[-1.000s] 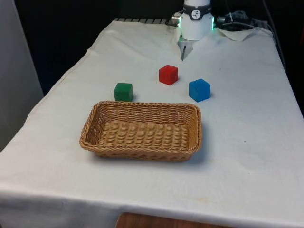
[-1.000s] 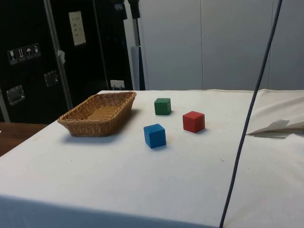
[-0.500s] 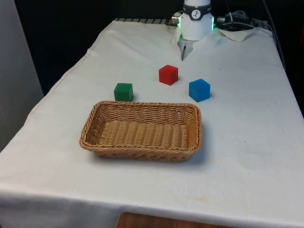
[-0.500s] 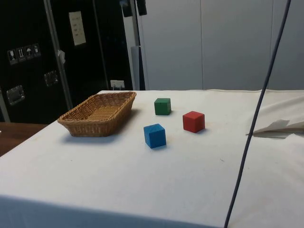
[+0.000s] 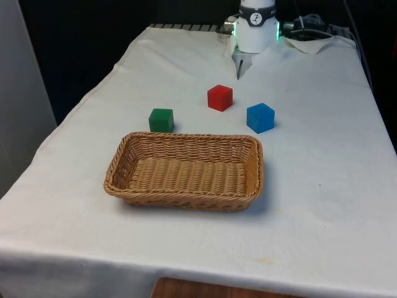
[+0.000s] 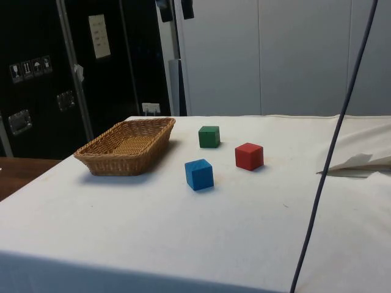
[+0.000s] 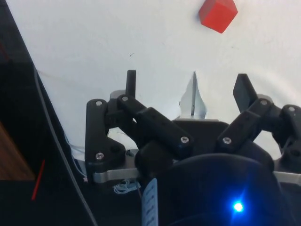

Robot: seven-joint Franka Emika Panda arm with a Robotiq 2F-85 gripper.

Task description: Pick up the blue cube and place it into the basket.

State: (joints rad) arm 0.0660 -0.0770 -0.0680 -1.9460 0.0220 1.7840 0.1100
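Observation:
The blue cube (image 5: 260, 118) rests on the white cloth, just beyond the far right corner of the wicker basket (image 5: 186, 202). In the side view the blue cube (image 6: 199, 174) lies to the right of the basket (image 6: 101, 161), apart from it. My gripper (image 6: 175, 8) hangs high above the table at that picture's upper edge, far above the cube. In the wrist view the gripper (image 7: 188, 85) is open, with only cloth between its fingers.
A red cube (image 5: 220, 97) and a green cube (image 5: 161, 120) sit beyond the basket, the red cube (image 7: 217, 14) ahead of the fingers. A dark cable (image 6: 330, 159) hangs across the side view's right. Bare cloth lies around the blue cube.
In the side view my gripper has drifted a little to the right at the upper edge, and the hanging cable has swung right. Cubes and basket have not moved.

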